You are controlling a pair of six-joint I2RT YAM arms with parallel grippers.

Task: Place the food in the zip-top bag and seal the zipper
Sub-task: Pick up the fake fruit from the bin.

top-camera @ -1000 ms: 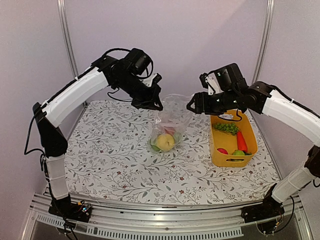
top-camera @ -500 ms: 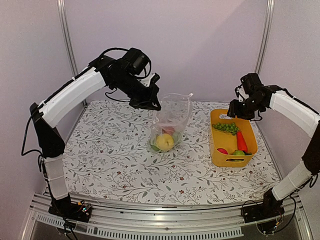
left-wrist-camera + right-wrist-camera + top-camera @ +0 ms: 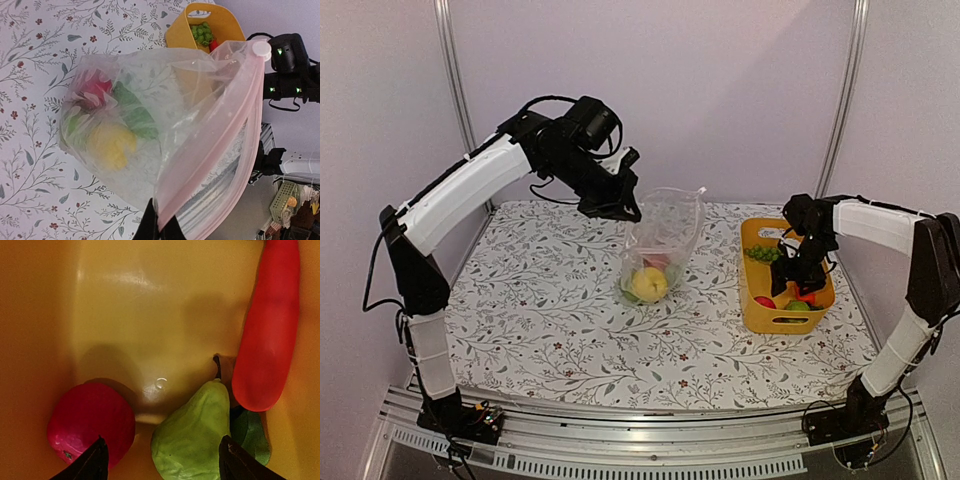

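Swinging from the zip-top bag [image 3: 665, 235] at centre down into the basket [image 3: 752, 312] at right, the right gripper [image 3: 162, 465] hangs spread over a red ball [image 3: 90, 422] and pear [image 3: 192, 435], likely for another pick; the left gripper [image 3: 625, 210] pinches the bag's rim.

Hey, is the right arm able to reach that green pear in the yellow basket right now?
Probably yes. The right end effector is open, low inside the yellow basket, with the green pear between its fingers and nothing covering it; the red ball sits close beside.
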